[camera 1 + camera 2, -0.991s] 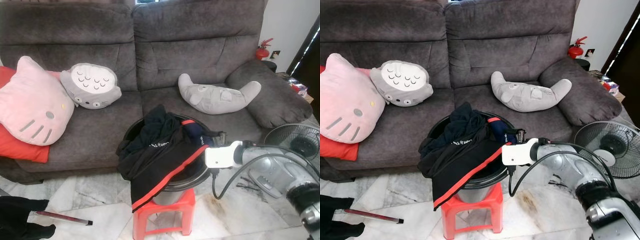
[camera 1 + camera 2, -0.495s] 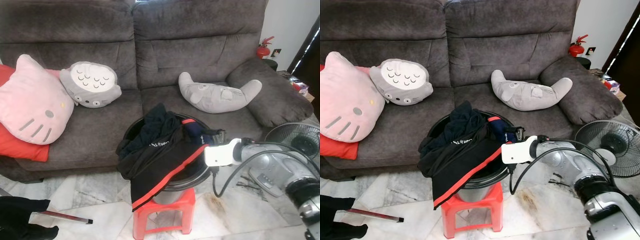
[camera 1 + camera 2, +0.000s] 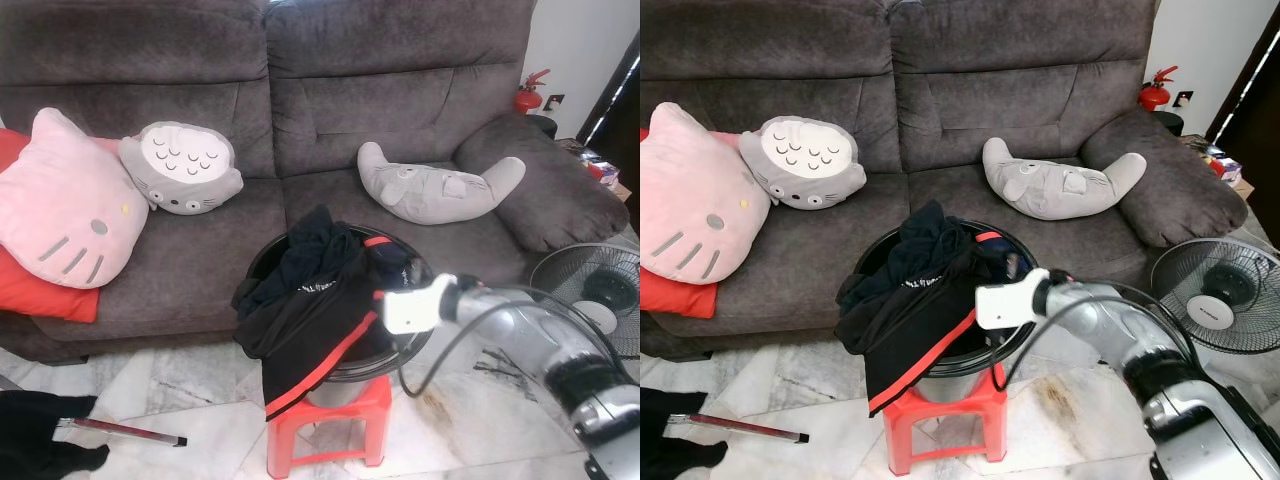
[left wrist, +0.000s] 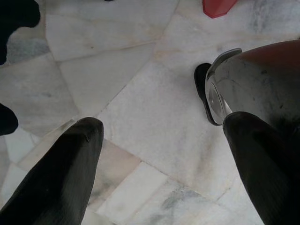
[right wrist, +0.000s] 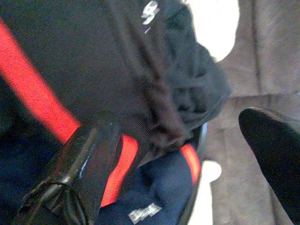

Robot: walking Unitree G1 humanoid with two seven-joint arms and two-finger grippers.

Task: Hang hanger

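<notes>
Clothes (image 3: 305, 300) in basin (image 3: 400, 352) on stool (image 3: 340, 420)

Right arm extended forward, right tool (image 5: 187, 159) fingers spread apart. Left tool (image 4: 159, 154) hangs low, fingers parted.

1. Grey sofa (image 3: 300, 110) across the back, with pink cat cushion (image 3: 60, 205), round grey cushion (image 3: 180, 170) and crescent grey cushion (image 3: 440, 190) on seat.
2. Black basin (image 3: 400, 350) on red stool (image 3: 330, 430), piled with black clothes (image 3: 300, 300) with red stripe draped over rim.
3. Right arm (image 3: 520, 335) reaching over basin, white wrist at clothes; gripper fingers hidden.
4. Fan (image 3: 590, 290) at right, red fire extinguisher (image 3: 528, 92) behind sofa arm.
5. Thin stick (image 3: 120, 432) and dark cloth (image 3: 35, 445) on marble floor (image 3: 180, 390).
</notes>
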